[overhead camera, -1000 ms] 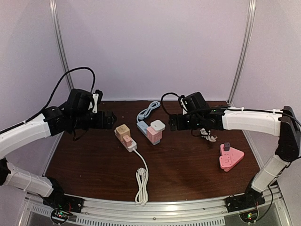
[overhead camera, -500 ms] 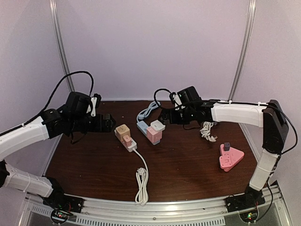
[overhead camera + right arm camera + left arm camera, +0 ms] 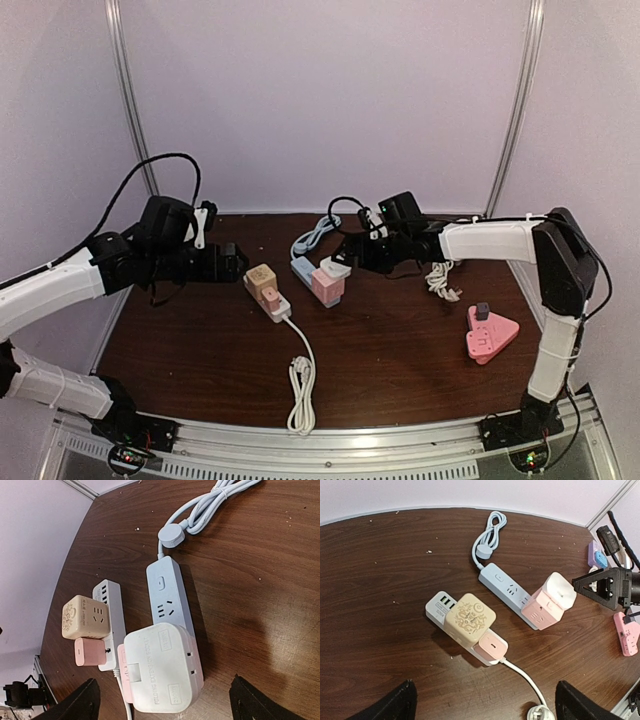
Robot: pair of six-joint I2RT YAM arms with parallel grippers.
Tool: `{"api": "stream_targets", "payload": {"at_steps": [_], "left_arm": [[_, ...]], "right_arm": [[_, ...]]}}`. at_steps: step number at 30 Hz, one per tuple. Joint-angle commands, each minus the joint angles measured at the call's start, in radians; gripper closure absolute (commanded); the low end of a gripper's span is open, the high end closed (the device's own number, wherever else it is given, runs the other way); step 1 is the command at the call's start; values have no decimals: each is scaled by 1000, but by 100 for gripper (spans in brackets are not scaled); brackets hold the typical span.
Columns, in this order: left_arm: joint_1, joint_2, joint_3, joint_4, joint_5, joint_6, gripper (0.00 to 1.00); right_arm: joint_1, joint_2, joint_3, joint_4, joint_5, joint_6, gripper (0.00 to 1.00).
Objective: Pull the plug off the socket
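A white power strip [image 3: 270,297] holds a beige cube adapter [image 3: 261,279] and a small pink plug [image 3: 271,296]. A blue power strip [image 3: 303,267] holds a pink cube [image 3: 327,286] with a white folding adapter [image 3: 336,266] on top. My right gripper [image 3: 352,250] is open, just right of the white adapter [image 3: 162,667], which lies between its fingers [image 3: 75,705] in the right wrist view. My left gripper [image 3: 232,258] is open, left of the beige cube [image 3: 470,620] and above the pink plug [image 3: 490,647], touching nothing.
A pink triangular socket [image 3: 490,335] with a dark plug lies at the right. A white coiled cable [image 3: 440,278] lies behind it. The white strip's cord and plug [image 3: 300,385] run toward the front. The blue strip's coiled cord [image 3: 318,235] lies at the back.
My right gripper has moved left, from right of the blue strip to just beside the white adapter. My left gripper has barely shifted, staying by the white strip.
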Motion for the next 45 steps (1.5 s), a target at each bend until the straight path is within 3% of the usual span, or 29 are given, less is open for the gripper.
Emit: {"api": "stream_targets", "payload": {"at_steps": [1, 17, 23, 29, 40, 45], "left_arm": [[6, 3, -16, 54, 23, -13, 2], [6, 37, -4, 94, 71, -23, 2], [7, 51, -1, 106, 85, -26, 2], [6, 73, 1, 122, 107, -26, 2], [6, 163, -4, 214, 275, -10, 2], [-3, 212, -6, 255, 336, -12, 2]], "right_arm": [[-27, 33, -25, 85, -105, 58, 13], [-47, 86, -57, 246, -253, 195, 41], [-48, 74, -69, 260, -257, 208, 58], [-47, 55, -93, 264, -244, 209, 70], [-44, -3, -170, 278, -211, 284, 94], [-36, -64, -224, 268, -174, 309, 99]]}}
